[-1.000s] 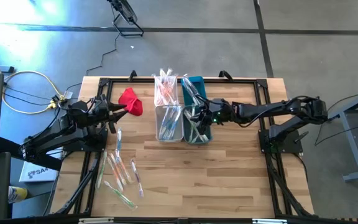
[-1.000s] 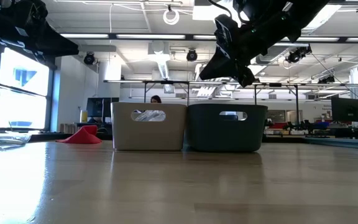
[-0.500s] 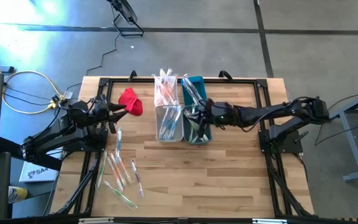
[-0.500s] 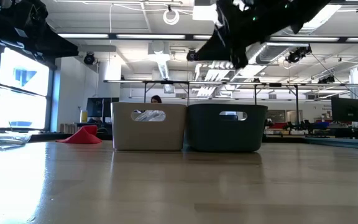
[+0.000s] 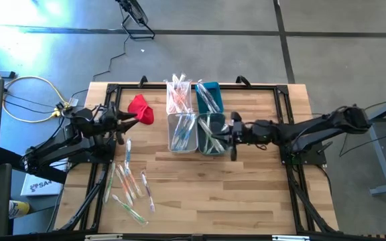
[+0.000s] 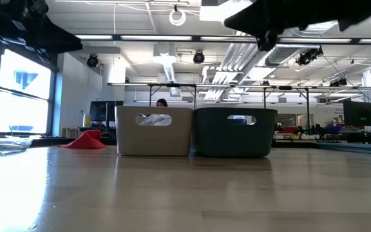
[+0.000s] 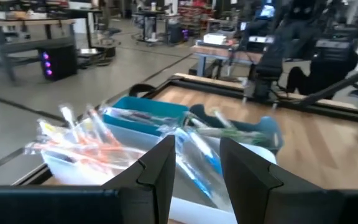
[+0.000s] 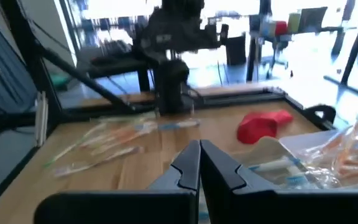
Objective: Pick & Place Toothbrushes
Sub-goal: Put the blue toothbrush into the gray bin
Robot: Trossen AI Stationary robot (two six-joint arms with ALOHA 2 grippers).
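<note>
Several wrapped toothbrushes lie loose on the wooden table at its near left. More toothbrushes stand in the white bins and in the teal bins at the table's middle. My right gripper is shut and holds nothing; it hovers level over the right part of the near teal bin, pointing toward the table's left. In its wrist view its fingers meet with nothing between them. My left gripper waits open at the left, next to the red cloth, with only air between its fingers.
The bins stand close together in a block; in the low view the white bin and the teal bin show side by side. Bare wood lies at the table's near middle and right. A black frame rims the table.
My right gripper has drawn back over the teal bins toward the table's right edge and has risen. It has rolled and tipped up until it points about level. The toothbrushes, the bins and my left arm have kept still.
</note>
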